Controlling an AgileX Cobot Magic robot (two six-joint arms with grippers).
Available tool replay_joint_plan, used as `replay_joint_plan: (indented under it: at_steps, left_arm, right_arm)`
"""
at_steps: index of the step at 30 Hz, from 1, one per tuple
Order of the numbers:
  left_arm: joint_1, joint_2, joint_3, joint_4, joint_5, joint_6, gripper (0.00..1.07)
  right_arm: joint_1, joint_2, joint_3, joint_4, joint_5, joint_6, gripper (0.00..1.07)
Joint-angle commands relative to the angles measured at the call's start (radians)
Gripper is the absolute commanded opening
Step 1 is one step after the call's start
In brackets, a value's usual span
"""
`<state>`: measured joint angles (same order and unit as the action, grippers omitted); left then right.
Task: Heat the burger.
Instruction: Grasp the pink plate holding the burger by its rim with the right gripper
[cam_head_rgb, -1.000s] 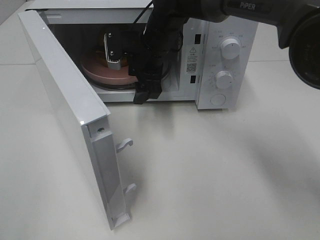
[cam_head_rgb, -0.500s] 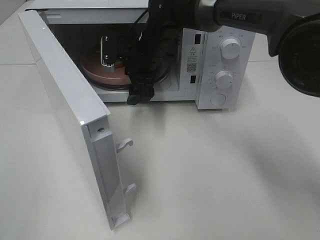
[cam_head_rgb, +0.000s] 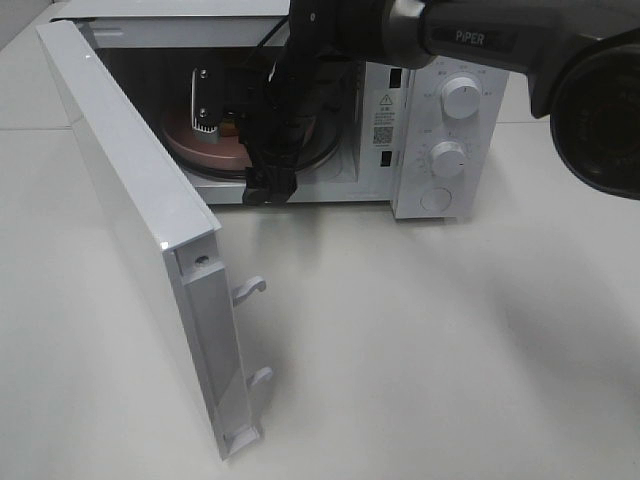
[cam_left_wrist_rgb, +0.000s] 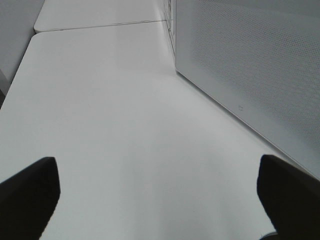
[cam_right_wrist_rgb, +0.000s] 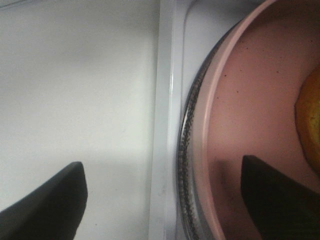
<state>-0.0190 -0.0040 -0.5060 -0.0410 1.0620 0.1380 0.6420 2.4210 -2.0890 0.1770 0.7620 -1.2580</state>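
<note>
The burger (cam_right_wrist_rgb: 309, 117) shows only as a tan-orange edge of bun on the round pink plate (cam_right_wrist_rgb: 250, 100). The plate rests on the glass turntable (cam_right_wrist_rgb: 186, 150) inside the open microwave (cam_head_rgb: 420, 190). My right gripper (cam_right_wrist_rgb: 160, 210) is open at the oven's mouth: one finger hangs over the plate, the other over the table outside the sill, and neither holds anything. In the exterior high view my right gripper (cam_head_rgb: 236, 160) straddles the front rim of the pink plate (cam_head_rgb: 195, 150), and the arm hides most of the burger. My left gripper (cam_left_wrist_rgb: 160, 200) is open over bare table.
The microwave door (cam_head_rgb: 130, 200) swings wide open toward the front left, with latch hooks (cam_head_rgb: 250, 290) sticking out from its edge. Two knobs (cam_head_rgb: 460, 95) and a button sit on the control panel at the right. The door's perforated outer face (cam_left_wrist_rgb: 260, 70) stands beside my left gripper.
My right arm has moved left along the microwave's mouth, carrying the open gripper across the plate's front rim. The plate, the door and the left gripper have not moved.
</note>
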Motion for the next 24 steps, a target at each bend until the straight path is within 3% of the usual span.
replay_joint_plan:
  at_steps: [1,24]
  left_arm:
    - [-0.004,-0.02,0.0,-0.007,-0.016,-0.006,1.05]
    - [-0.004,-0.02,0.0,-0.007,-0.016,-0.006,1.05]
  right_arm:
    - [0.002,-0.001,-0.004,0.005,-0.005,0.005,0.76]
    - [-0.002,0.043,-0.013,-0.07,-0.088,0.053,0.76]
